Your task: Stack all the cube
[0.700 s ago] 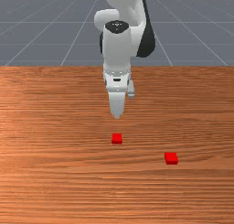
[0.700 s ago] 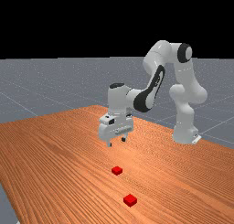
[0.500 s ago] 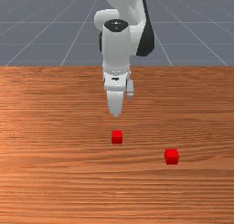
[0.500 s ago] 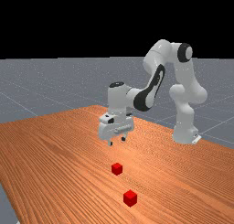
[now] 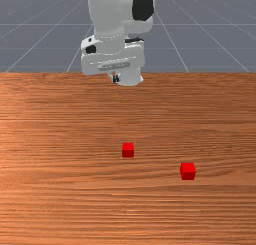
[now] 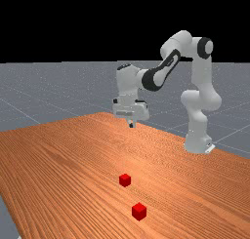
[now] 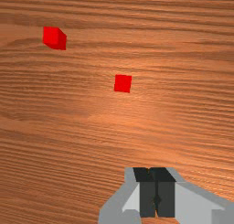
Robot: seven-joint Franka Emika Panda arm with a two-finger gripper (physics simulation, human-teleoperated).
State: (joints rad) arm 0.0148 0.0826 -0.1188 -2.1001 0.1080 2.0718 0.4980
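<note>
My gripper (image 5: pixel 116 79) hangs high over the table, on the arm's side of both red cubes. Its two dark fingertips meet with nothing between them in the wrist view, where the gripper (image 7: pixel 156 191) is at the bottom edge. One red cube (image 5: pixel 128 150) rests on the wood, nearer the hand. The other red cube (image 5: pixel 188 171) lies farther from the arm, toward the front view's right. A wide gap separates them. In the far view the nearer cube (image 6: pixel 125 180) is below the gripper (image 6: pixel 131 125), with the farther cube (image 6: pixel 139 211) lower still.
The orange-brown table (image 5: pixel 65 189) stretches around both cubes. The arm's base (image 6: pixel 197 140) stands at the table's far edge, on the far view's right.
My hand has risen, drawn back toward the arm's base and turned, and its fingers have gone from apart to together. Both cubes stand taller than in the earliest pictures, at the same spots.
</note>
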